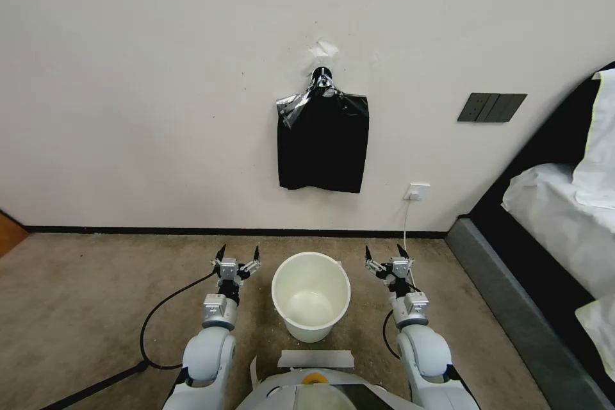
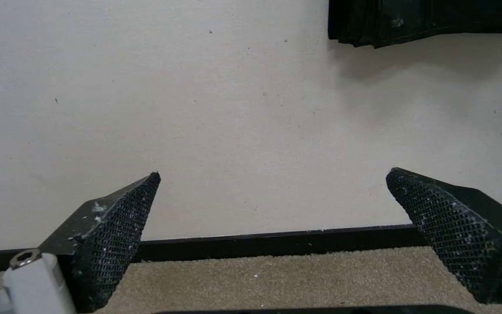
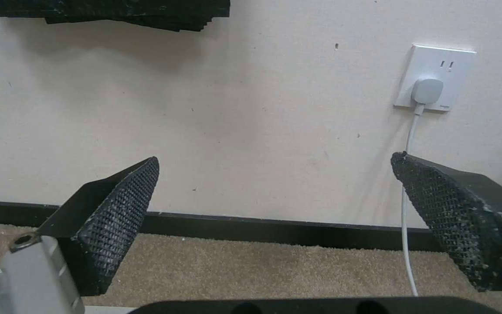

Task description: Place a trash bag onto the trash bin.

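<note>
The cream-white trash bin (image 1: 312, 331) stands upright and empty on the carpet, right in front of me. My left gripper (image 1: 239, 251) is open beside its left side, and my right gripper (image 1: 384, 251) is open beside its right side. Both point at the wall, with nothing between their fingers. A flat bundle of black bags (image 1: 323, 147) hangs from a hook high on the wall, well above both grippers. Its lower edge (image 2: 425, 22) sits above the left gripper (image 2: 273, 174), and likewise its edge (image 3: 117, 11) above the right gripper (image 3: 275, 158). The single trash bag is in the bundle.
A white wall outlet (image 1: 417, 191) with a plugged white cable (image 3: 405, 244) sits low on the wall beyond the right gripper. A bed (image 1: 551, 218) with a dark frame takes up the right side. A black cable (image 1: 154, 320) loops on the carpet left of my left arm.
</note>
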